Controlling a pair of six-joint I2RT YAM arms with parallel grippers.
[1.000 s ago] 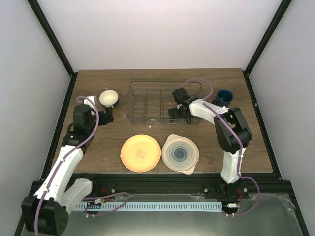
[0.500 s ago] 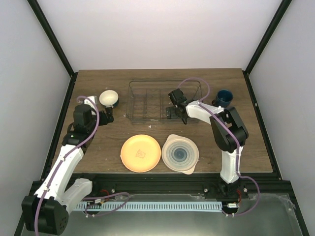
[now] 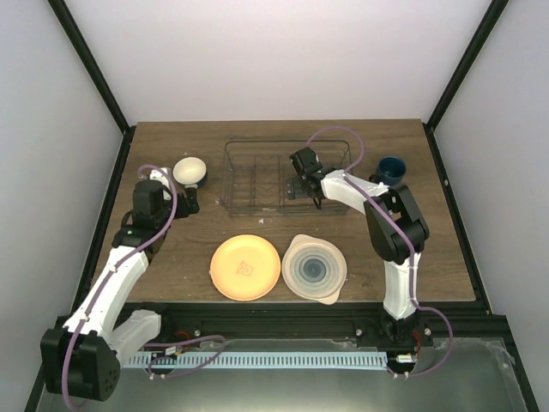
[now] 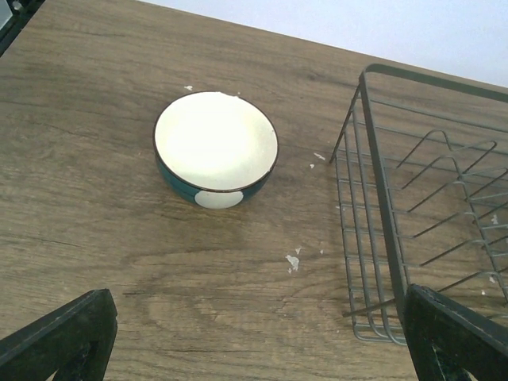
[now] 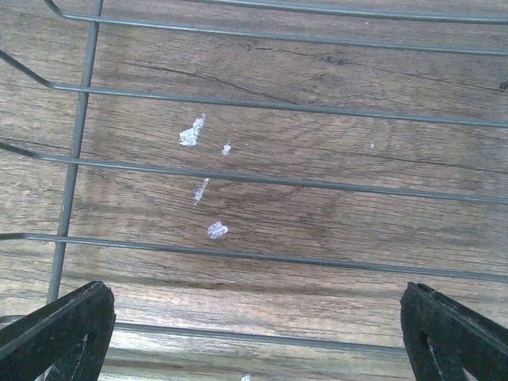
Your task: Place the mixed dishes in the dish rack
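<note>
Wood-grain tabletop (image 3: 437, 240) is filling the top view, with pale walls closing it in on three sides. I am seeing the dish rack (image 3: 257, 172) sitting toward 12 o'clock of the board. The small white bowl (image 3: 190, 171) is standing upright at 10 o'clock, just off the rack's left end and not touching it. The dark blue mug (image 3: 392, 169) is standing at 2 o'clock, off the rack's right end. The orange plate (image 3: 246, 267) and the pale blue-ringed plate (image 3: 314, 269) are lying flat side by side at 6 o'clock, near the front edge.

I am watching the left pincer (image 3: 187, 204) hovering at 6 o'clock of the bowl with its fingers (image 4: 59, 337) spread wide, gripping nothing. Its wrist view is showing the bowl's cream inside and dark outer wall.

The right pincer (image 3: 296, 189) is hanging over the rack's floor wires, near the middle, and it too is spread wide and gripping nothing. White flecks are showing on the wood under the wires.
</note>
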